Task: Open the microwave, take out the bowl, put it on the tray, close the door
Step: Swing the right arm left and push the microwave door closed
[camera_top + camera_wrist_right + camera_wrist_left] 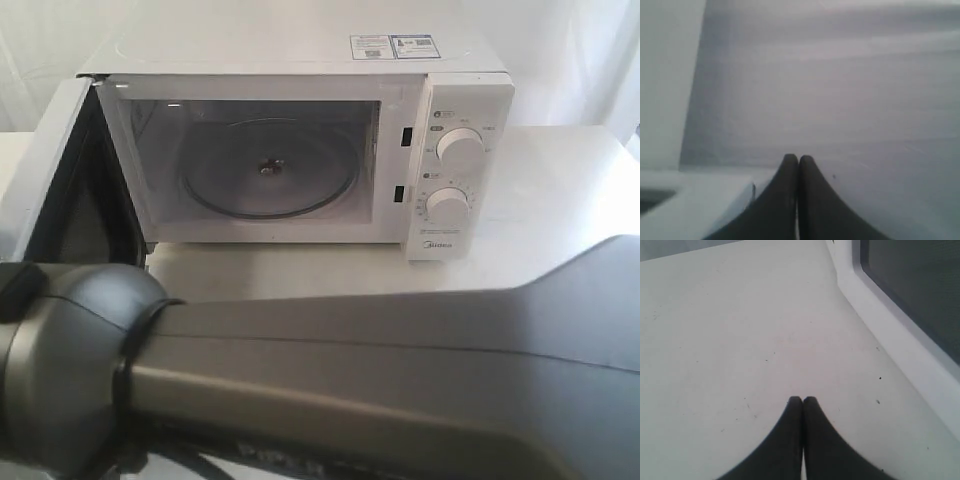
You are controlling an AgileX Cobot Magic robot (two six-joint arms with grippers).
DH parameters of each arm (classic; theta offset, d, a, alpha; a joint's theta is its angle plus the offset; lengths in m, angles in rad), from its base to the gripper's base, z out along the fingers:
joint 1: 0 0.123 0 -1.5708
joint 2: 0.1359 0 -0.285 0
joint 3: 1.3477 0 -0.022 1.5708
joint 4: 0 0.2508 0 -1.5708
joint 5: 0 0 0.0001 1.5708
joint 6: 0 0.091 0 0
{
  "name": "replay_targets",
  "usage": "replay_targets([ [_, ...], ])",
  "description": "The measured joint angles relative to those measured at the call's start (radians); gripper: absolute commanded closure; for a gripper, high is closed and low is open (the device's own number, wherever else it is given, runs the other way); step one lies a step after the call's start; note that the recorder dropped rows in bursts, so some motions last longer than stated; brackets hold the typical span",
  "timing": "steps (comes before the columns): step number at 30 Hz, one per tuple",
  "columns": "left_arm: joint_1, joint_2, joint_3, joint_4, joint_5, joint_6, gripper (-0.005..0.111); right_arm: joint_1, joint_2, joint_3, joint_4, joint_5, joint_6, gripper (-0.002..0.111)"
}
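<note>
Exterior view: the microwave (280,60), a white box with smooth glossy walls, stands on a pale matte surface (560,200). Its door (70,190) is swung wide open to the left and is seen almost edge-on, with the dark window on its inner face. The lit cavity shows a round glass turntable (270,165) with raised rings and a small hub in the middle. On the right panel sit two round white dials, one (460,145) above the other (448,203). Two rectangular stickers (393,46) lie flat on the top. A thick grey arm (350,380), smooth and tube-like with a rounded joint at the left, crosses the whole foreground and hides the surface in front of the microwave.

Left wrist view: the left fingers (790,430), dark and tapering to rounded tips, are pressed together with nothing between them. They hang over the bare white surface (730,340), which carries a few small dark specks. Just beside them runs the door's (900,350) white frame, with its dark window (920,285).

Right wrist view: the right fingers (812,200), of the same dark curved shape, are also closed tip to tip and grip nothing. The picture is blurred. Beyond them lies a pale grey expanse (840,100), and a white angular shape (700,205) is close by; I cannot tell what it is.
</note>
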Motion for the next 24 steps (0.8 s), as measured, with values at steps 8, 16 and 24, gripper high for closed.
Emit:
replay_targets([
  [8,0.0,0.0,0.0,0.0,0.0,0.0,0.107,-0.106,0.0,0.0,0.002,0.375,-0.032,0.108],
  [16,0.0,0.0,0.0,0.0,0.0,0.0,0.107,-0.223,-0.011,0.0,0.03,0.414,0.249,0.108],
  [24,0.0,0.0,0.0,0.0,0.0,0.0,0.107,-0.366,-0.013,0.071,0.072,0.403,0.319,0.108],
])
